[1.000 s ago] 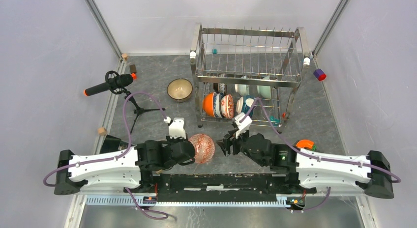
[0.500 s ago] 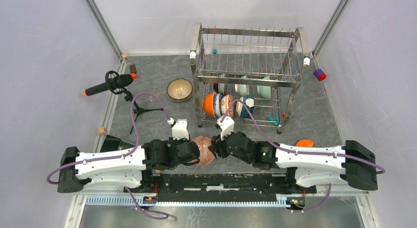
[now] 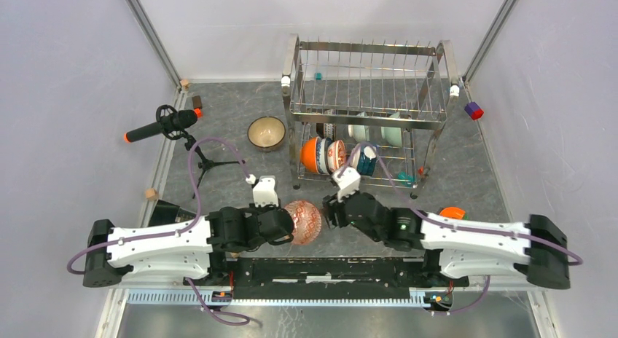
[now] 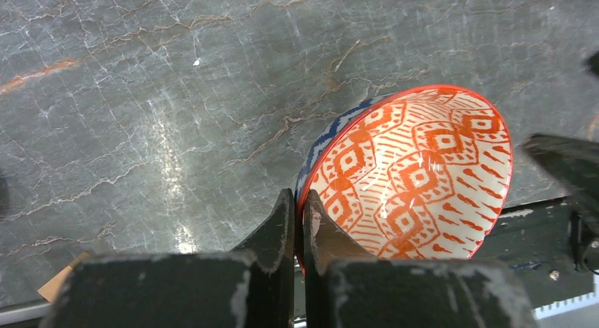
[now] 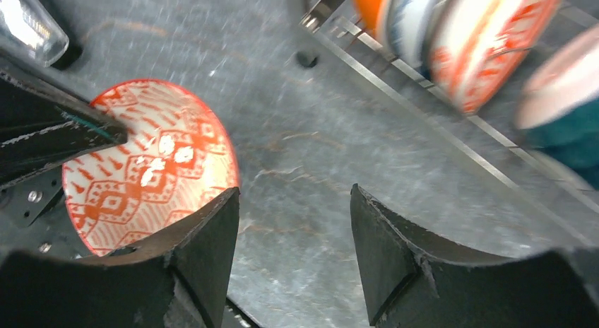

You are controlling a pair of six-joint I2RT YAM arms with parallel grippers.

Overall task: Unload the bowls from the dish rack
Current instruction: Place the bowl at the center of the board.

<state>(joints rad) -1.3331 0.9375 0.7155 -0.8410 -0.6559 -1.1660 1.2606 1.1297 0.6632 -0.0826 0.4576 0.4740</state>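
The red-and-white patterned round ceramic bowl (image 3: 302, 221) sits low over the near middle of the grey marbled bench (image 3: 233, 185), tilted with its inside facing up. I cannot tell if its foot touches the bench. The left pincer (image 4: 298, 208) is pressed together on the rim, at the bowl's 9 o'clock from above. The opposite rim at 3 o'clock is free, and the right pincer (image 3: 331, 210) stands just beside it, spread and holding nothing. In the right wrist view the bowl lies at 9 o'clock, outside the gap. A handover would probably need the right pincer to swing that way. The chrome wire dish rack (image 3: 368, 119) stands at 1 o'clock, with orange and patterned bowls (image 3: 328, 156) on its lower tier.
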